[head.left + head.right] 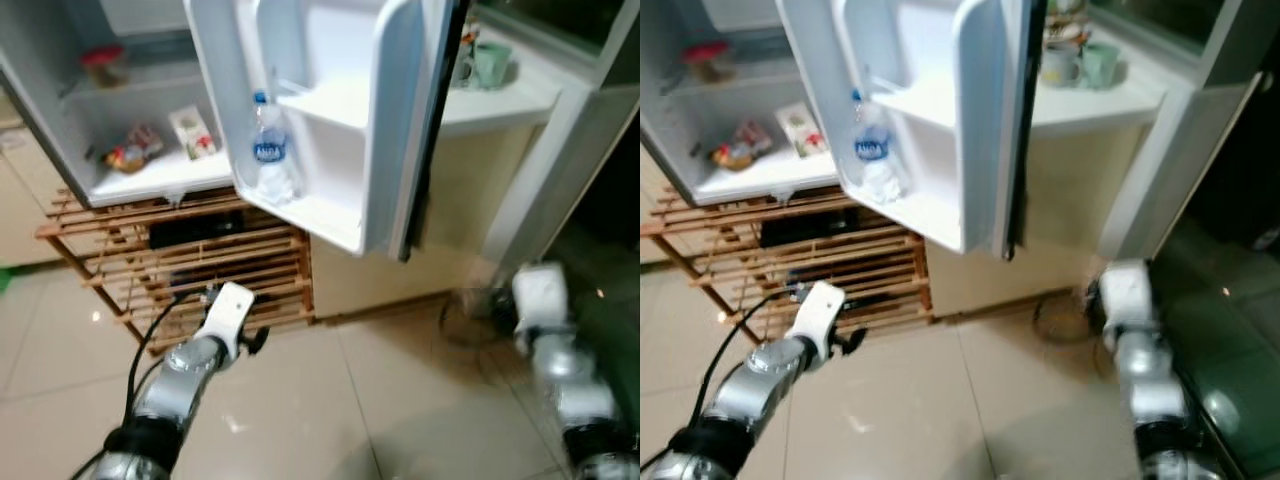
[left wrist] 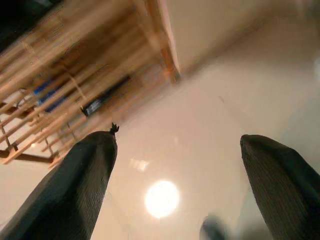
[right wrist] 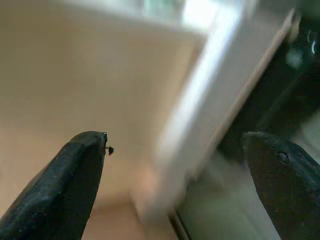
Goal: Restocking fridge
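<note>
In the open fridge door (image 1: 330,120), a water bottle (image 1: 268,150)

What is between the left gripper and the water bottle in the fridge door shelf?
Nothing visible. The left gripper hangs open and empty low over the floor tiles, in front of the wooden rack. The water bottle stands above it in the open door's lower shelf, with open air between them.
</note>
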`<state>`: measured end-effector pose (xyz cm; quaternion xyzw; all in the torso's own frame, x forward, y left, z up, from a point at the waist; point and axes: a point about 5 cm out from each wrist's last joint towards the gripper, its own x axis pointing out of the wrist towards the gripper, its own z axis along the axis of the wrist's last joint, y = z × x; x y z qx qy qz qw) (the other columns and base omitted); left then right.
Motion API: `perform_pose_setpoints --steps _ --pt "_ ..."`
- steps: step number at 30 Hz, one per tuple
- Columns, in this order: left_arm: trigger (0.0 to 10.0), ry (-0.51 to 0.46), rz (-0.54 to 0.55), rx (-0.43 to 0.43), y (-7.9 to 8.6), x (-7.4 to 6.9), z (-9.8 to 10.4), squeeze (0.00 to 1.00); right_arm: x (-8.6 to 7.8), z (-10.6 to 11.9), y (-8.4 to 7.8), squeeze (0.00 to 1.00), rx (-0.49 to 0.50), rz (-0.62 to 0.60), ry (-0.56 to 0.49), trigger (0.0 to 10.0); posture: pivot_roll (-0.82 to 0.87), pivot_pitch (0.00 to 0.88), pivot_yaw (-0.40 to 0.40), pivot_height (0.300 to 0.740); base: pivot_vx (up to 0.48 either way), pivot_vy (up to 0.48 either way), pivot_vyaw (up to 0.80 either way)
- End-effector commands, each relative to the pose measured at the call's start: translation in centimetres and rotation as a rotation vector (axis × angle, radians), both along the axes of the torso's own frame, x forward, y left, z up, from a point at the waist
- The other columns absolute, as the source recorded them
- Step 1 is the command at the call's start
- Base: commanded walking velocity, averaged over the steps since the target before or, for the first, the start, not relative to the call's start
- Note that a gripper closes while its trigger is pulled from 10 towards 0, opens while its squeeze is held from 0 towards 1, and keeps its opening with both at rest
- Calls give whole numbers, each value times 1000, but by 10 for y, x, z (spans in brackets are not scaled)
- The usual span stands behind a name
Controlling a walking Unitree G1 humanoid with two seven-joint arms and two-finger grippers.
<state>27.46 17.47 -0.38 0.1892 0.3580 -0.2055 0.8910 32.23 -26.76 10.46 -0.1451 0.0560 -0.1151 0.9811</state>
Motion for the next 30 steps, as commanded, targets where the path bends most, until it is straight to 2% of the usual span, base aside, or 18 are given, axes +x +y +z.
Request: perform_pose_setpoints --steps 1,2,5,8,9,10,11,12,14,17,22,24,26,29,30 --pt "10000 164 -112 89 0 -23 -27 0 8 7 12 0 60 58 -51 10000 -49 0 44 740 0 0 0" --pt "10000 164 -112 89 0 -23 -27 0 8 7 12 0 60 58 -51 10000 -49 0 44 740 0 0 0" --pt "10000 211 -132 209 14 -34 -40 0 25 30 22 0 78 86 -138 10000 -58 0 52 740 0 0 0" --pt "10000 221 -118 215 16 -34 -41 0 35 39 31 0 103 89 -172 10000 -62 0 55 740 0 0 0" --pt "10000 220 -137 231 12 -35 -43 0 40 41 40 0 117 110 -182 10000 -67 0 59 740 0 0 0" --pt "10000 220 -137 231 12 -35 -43 0 40 41 40 0 117 110 -182 10000 -67 0 59 740 0 0 0" --pt "10000 223 -145 234 9 -36 -45 0 43 42 46 0 119 125 -183 10000 -69 0 61 740 0 0 0" --pt "10000 229 -158 236 -1 -40 -49 0 46 42 54 0 124 149 -182 10000 -69 0 61 740 0 0 0" --pt "10000 231 -163 237 -5 -41 -51 0 47 41 56 0 125 156 -181 10000 -69 0 61 740 0 0 0" --pt "10000 232 -187 241 -26 -47 -58 0 53 38 59 0 126 130 -151 10000 -76 0 69 740 0 0 0" --pt "10000 219 -210 241 -45 -49 -61 0 61 44 67 0 151 121 -149 10000 -64 0 60 740 0 0 0" --pt "10000 217 -202 245 -39 -49 -61 0 63 49 75 0 157 156 -167 10000 -63 0 57 740 0 0 0" --pt "10000 214 -185 249 -33 -49 -61 0 65 55 92 0 202 246 -205 10000 -58 0 52 740 0 0 0" --pt "10000 214 -176 250 -32 -50 -62 0 64 61 109 0 270 356 -244 10000 -56 0 49 740 0 0 0" --pt "10000 218 -175 249 -32 -51 -62 0 54 63 129 0 326 531 -252 10000 -53 0 47 740 0 0 0"
